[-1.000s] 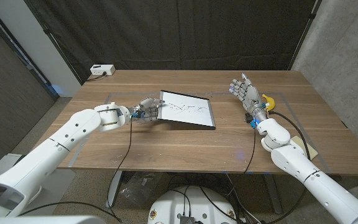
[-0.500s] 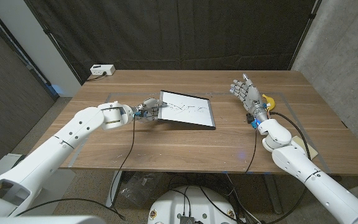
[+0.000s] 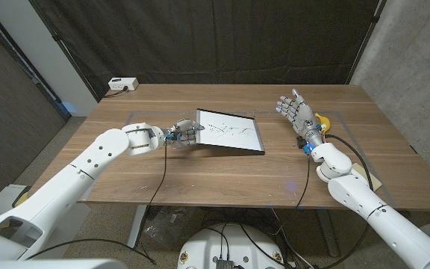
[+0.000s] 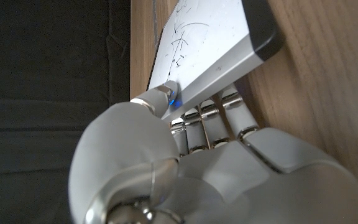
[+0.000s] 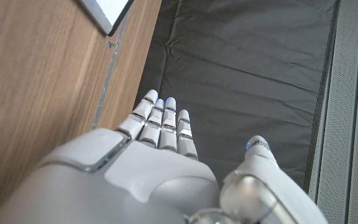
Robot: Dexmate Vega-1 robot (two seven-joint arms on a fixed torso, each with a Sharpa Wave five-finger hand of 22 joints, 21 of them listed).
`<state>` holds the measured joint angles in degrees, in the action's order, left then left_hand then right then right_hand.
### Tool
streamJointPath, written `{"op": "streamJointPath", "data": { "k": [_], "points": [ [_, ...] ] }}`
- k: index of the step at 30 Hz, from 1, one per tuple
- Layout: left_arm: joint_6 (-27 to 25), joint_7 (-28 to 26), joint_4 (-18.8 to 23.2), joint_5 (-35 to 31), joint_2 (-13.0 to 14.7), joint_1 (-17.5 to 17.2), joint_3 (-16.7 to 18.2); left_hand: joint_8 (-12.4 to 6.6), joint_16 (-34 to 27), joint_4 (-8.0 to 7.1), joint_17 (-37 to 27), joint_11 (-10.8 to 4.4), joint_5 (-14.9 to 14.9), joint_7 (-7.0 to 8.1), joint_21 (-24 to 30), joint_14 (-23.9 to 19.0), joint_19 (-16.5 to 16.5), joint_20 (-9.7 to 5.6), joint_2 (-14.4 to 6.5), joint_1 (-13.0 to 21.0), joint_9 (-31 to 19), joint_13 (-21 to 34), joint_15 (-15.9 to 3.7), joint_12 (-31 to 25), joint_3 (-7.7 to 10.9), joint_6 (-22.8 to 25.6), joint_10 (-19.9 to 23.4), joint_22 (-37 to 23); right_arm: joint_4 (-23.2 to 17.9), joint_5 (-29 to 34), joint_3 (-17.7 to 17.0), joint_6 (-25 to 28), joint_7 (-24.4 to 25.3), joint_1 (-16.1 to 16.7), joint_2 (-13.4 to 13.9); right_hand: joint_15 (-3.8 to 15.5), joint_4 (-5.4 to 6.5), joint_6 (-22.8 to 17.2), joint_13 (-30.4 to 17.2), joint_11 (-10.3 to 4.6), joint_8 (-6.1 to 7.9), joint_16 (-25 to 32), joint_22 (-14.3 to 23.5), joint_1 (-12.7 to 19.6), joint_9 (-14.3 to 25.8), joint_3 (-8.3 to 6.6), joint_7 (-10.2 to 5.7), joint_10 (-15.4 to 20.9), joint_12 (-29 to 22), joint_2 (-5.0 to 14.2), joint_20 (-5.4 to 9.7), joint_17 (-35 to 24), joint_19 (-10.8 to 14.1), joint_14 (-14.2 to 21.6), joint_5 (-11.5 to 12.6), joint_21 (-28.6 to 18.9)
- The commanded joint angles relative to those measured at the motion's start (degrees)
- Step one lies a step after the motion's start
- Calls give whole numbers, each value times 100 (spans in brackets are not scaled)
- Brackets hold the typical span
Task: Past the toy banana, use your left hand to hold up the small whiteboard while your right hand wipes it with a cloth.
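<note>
- My left hand (image 3: 182,131) sits at the middle left of the head view, with its fingers (image 4: 211,116) tucked under the whiteboard (image 3: 230,131) at its left edge and the thumb on top, so it pinches that edge.
- The whiteboard lies at the frame's centre on the desk (image 3: 200,175), its long axis running left to right, marker scribbles on its face; the held edge looks slightly lifted.
- My right hand (image 3: 295,110) hangs at the upper right, fingers spread, holding nothing, just beside the toy banana (image 3: 322,120).
- A pale yellow cloth lies at the desk's right, partly under my right forearm.
- The board lies left of my right hand, well apart; I judge the wipe needs a cloth first, then a reach leftward.
</note>
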<state>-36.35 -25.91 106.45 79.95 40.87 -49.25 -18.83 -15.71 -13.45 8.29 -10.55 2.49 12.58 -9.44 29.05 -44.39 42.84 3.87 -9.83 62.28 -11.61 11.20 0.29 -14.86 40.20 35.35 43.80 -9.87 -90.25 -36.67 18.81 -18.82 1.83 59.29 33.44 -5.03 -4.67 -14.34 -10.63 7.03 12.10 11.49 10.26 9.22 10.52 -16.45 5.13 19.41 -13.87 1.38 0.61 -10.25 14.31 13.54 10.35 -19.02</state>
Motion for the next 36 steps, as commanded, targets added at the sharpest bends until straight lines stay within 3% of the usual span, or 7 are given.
{"op": "streamJointPath", "data": {
  "k": [1, 4, 7, 14, 23, 33, 36],
  "points": [
    [261, -319, 169, 60, -114, -142, 53, -39, -66, -32, -9, 3, 4, -170, 49, -189, 138, -17, -45, 62, -13, 16, -54, -31, 86, 154, 121, 1, -21, -15, -96, -127, 9, 99, 42, 8, -28, -38, -8, 14, -12, 19, 17, 20, 35, 12, -5, 55, -36, 5, 7, -34, 60, 57, -6, 35],
    [294, -373, 181, 65, -124, -154, 46, -35, -66, -49, -7, 19, -4, -178, 57, -234, 177, -40, -47, 62, -14, 15, -59, -31, 107, 185, 161, 0, -37, 218, -146, -310, 241, 159, 13, 41, -43, -87, -8, 11, 1, 23, 17, 41, 35, 4, -28, 89, -42, 12, 17, -31, 112, 96, -5, 31],
    [333, -405, 179, 83, -143, -178, 43, -36, -63, -57, -5, 18, -7, -182, 62, -255, 199, -51, -46, 61, -15, 15, -64, -29, 119, 213, 181, 0, -56, 548, -217, -530, 582, 227, -40, 124, -115, -253, -5, -45, 37, 57, 19, 138, 34, -22, -67, 198, -56, 14, -18, -16, 383, 309, -8, -22],
    [448, -440, 240, 128, -117, -308, 103, -25, -58, -84, 1, -10, -16, -179, 72, -340, 268, -74, -33, 51, -18, 14, -68, -20, 159, 268, 245, 3, -115, 1220, -386, -766, 1156, 363, -6, 199, -209, -365, -3, -118, 56, 50, 16, 292, 34, -79, -116, 213, -38, 41, -6, -6, 491, 402, -3, -21],
    [506, -446, 266, 230, -70, -398, 155, -22, -35, -105, 6, -41, -21, -153, 73, -377, 321, -97, -10, 33, -20, 13, -106, -11, 192, 342, 304, 7, -313, 1252, -587, -693, 1200, 631, 195, 216, -294, -349, -3, -152, 34, 28, 13, 429, 35, -120, -139, 203, -17, 35, 11, -2, 523, 424, 4, 1],
    [600, -427, 334, 273, -14, -491, 201, -2, -21, -127, 11, -55, -25, -139, 68, -445, 370, -117, 11, 7, -21, 12, -112, 10, 227, 382, 341, 12, -669, 1552, -997, -638, 1557, 1145, 436, 275, -351, -360, -3, -180, 27, 20, 12, 536, 37, -154, -150, 228, -14, 43, 37, 0, 566, 458, 10, 12],
    [637, -440, 340, 290, -19, -510, 212, 7, -12, -132, 12, -76, -25, -140, 67, -461, 387, -127, 17, -1, -21, 12, -137, 10, 242, 393, 374, 13, -685, 1665, -1106, -711, 1699, 1268, 401, 387, -464, -502, 3, -308, 53, 38, 12, 797, 39, -228, -247, 366, -32, 34, 119, 7, 727, 647, 27, 13]
  ]
}}
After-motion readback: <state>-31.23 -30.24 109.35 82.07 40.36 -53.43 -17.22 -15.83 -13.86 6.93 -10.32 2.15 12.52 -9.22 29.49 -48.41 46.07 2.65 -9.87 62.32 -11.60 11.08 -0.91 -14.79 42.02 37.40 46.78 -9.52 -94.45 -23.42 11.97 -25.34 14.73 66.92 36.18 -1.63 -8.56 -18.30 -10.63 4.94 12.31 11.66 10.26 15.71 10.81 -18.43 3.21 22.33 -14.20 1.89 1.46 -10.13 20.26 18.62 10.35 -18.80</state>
